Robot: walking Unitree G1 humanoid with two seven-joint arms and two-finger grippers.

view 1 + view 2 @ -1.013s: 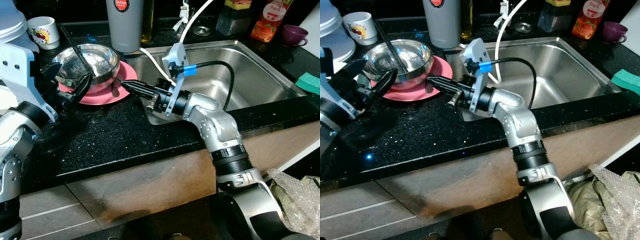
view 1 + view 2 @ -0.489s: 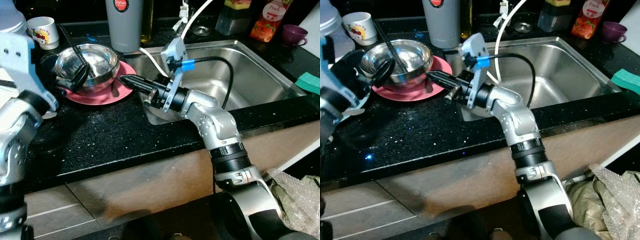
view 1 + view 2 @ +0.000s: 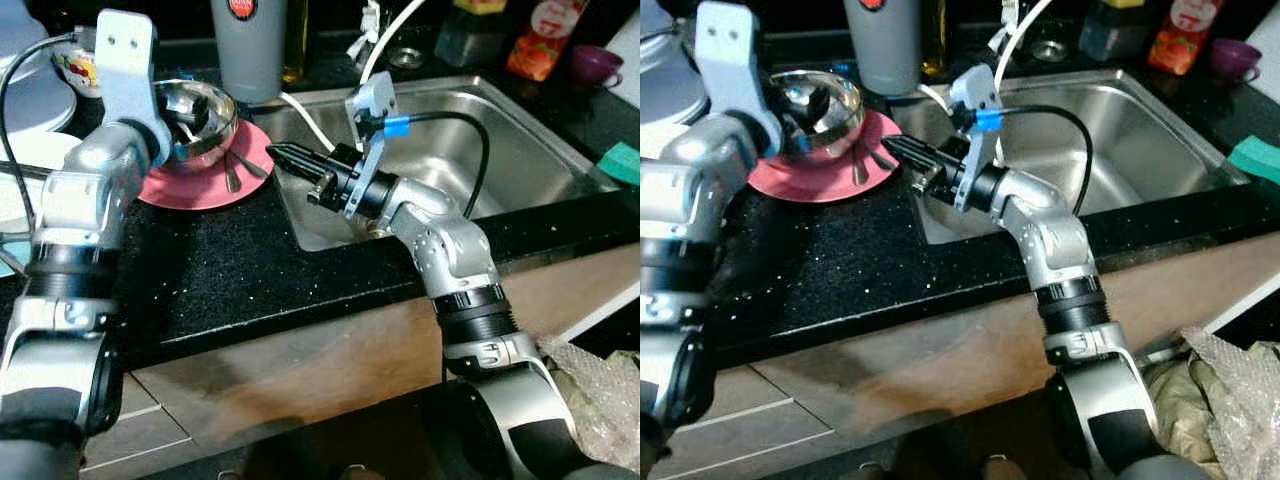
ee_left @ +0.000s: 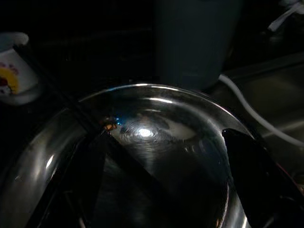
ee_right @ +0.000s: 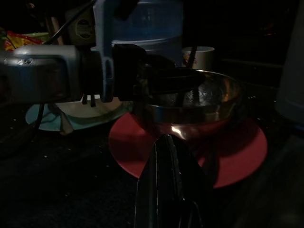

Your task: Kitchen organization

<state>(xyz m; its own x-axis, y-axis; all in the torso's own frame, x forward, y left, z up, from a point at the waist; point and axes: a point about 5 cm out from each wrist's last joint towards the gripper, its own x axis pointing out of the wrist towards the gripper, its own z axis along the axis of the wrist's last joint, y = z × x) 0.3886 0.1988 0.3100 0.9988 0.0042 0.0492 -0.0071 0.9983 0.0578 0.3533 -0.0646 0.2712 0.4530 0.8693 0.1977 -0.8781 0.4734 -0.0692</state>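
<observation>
Our left tool (image 4: 166,190), fingers spread, reaches into the steel bowl (image 3: 205,110) on the red plate (image 3: 200,180); our right tool (image 3: 285,155), fingers pressed together, hovers beside that plate, grey tumbler (image 3: 250,45) behind the bowl

Silver bowl (image 3: 200,112); pink-red plate (image 3: 205,183); black speckled counter (image 3: 230,270); grey tumbler (image 3: 244,45); purple cup (image 3: 592,66).

No label or lettering can be read clearly here.
</observation>
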